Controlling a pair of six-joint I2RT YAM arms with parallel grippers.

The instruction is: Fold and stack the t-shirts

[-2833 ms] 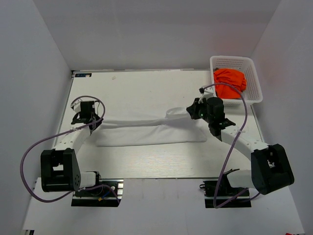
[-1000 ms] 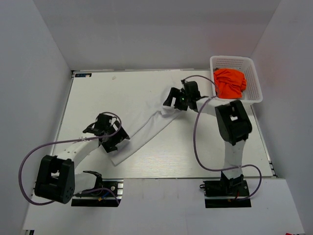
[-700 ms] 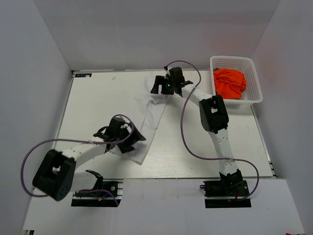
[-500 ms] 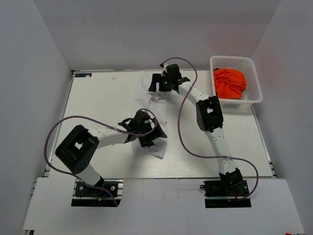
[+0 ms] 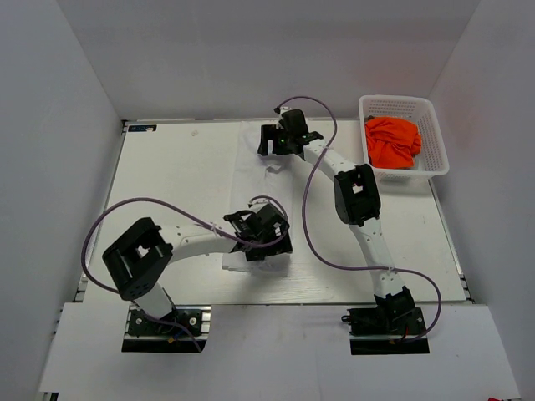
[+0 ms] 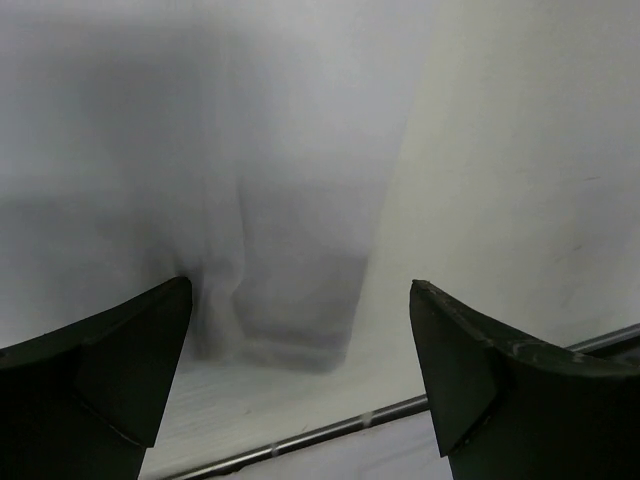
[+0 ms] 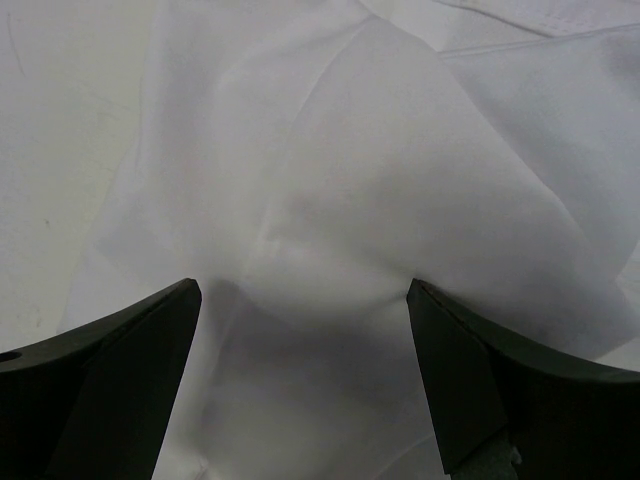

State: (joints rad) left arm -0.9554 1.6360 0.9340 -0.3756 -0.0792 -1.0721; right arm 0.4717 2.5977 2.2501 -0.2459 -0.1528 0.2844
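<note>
The white t-shirt [image 5: 255, 188] lies as a long narrow strip running from the far side of the table [image 5: 167, 184] to its near side. My left gripper [image 5: 261, 249] is open, low over the strip's near end. In the left wrist view, the left gripper [image 6: 300, 335] has wide-apart fingers over the white t-shirt's [image 6: 200, 150] corner and holds nothing. My right gripper [image 5: 272, 149] is open over the far end. Its wrist view shows the right gripper [image 7: 300, 335] above rumpled white t-shirt [image 7: 380, 150]. The orange t-shirt [image 5: 393, 140] lies bunched in the basket.
A white mesh basket [image 5: 397, 99] stands at the table's far right corner. White walls close in the table on three sides. The table's near edge with a metal rail [image 6: 300, 440] runs just beyond the left gripper's fingers.
Both arms swung toward the middle: the left gripper to the right, the right gripper to the far left. The white t-shirt turned from a strip running left to right to one running far to near.
</note>
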